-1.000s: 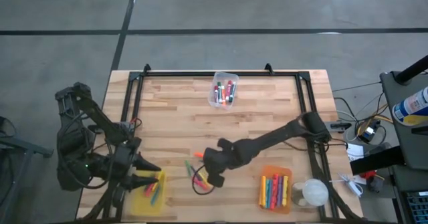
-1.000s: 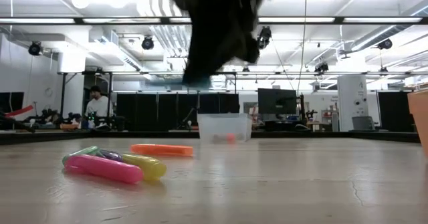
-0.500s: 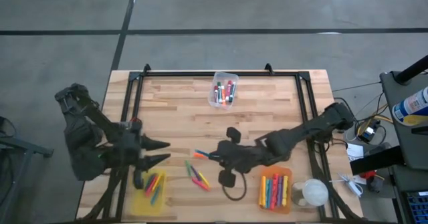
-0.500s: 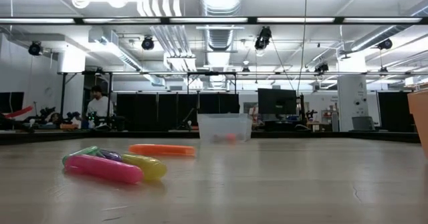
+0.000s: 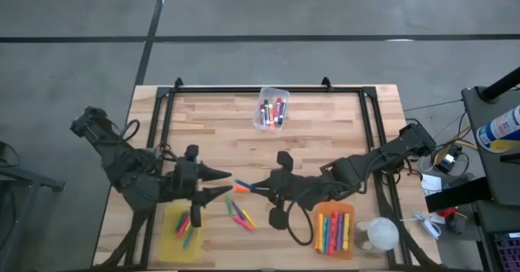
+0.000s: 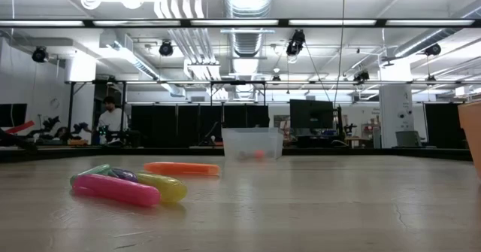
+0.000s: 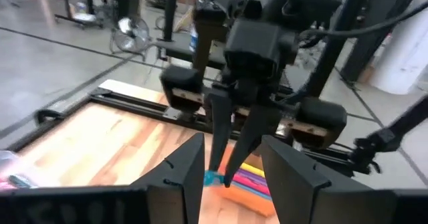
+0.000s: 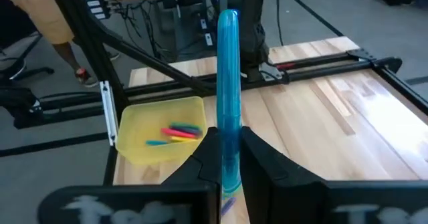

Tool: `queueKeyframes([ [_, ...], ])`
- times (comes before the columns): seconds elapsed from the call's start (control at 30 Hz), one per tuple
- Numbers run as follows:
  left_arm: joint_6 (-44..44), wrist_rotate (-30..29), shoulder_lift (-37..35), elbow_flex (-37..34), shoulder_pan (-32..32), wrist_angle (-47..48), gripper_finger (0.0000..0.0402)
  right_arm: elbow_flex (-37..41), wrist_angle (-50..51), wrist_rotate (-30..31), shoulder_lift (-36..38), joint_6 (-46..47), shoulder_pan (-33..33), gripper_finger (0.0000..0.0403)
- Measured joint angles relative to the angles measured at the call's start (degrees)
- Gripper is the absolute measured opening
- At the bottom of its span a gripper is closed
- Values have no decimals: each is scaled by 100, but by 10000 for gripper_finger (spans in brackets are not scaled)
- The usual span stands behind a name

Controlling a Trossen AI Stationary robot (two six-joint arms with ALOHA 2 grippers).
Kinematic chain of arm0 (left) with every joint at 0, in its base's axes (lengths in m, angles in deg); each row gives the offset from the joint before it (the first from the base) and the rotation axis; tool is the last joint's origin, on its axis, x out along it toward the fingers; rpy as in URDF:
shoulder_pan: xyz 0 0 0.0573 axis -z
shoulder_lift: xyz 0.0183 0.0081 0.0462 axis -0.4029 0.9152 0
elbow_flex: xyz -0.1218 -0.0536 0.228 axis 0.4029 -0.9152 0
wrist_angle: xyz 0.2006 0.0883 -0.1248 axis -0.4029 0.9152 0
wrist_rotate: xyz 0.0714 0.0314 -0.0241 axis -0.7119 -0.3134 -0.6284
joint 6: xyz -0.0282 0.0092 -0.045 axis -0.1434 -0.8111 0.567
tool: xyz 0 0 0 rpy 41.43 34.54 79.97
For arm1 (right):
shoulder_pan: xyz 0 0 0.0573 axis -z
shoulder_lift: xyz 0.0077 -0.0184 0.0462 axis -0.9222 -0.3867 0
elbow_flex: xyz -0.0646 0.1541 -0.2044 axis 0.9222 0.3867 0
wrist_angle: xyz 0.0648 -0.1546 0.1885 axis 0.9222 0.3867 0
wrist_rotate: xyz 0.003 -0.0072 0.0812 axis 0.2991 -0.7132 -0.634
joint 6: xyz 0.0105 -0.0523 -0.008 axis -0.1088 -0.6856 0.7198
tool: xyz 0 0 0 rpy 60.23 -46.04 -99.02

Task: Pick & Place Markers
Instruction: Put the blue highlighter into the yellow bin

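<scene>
High view: the right end effector (image 5: 253,187) is clamped on a thin blue stick marker (image 5: 247,186), its long axis running toward the left end effector (image 5: 230,182), whose fingers stand apart just across from it. Both hover over the pale wooden plank surface (image 5: 325,138), beside loose markers (image 5: 240,215) lying below them. The clear plastic bin (image 5: 271,108) at the far edge holds several markers; the yellow plastic bin (image 5: 184,227) and orange plastic bin (image 5: 335,230) hold more.

Low view: a pink marker (image 6: 115,189) lies nearest, with yellow, green and orange ones behind it (a workshop with ceiling lights and a person far off).

Left wrist view: the right end effector's tips point at the camera.

Right wrist view: the blue marker stands out from the closed fingers toward the left end effector.
</scene>
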Motion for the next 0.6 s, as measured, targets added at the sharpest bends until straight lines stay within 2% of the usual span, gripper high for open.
queueKeyframes([
  [0.13, 3, 295, 105, 0, -156, -182, 142, -107, -150, -5, 0, -234, -19, 15],
  [0.33, -113, 377, 257, 0, -248, -211, 142, -199, -164, -3, 0, -344, -37, 4],
  [0.6, -150, 457, 16, 0, -244, -194, 142, -227, 261, 48, 0, -238, -40, 6],
])
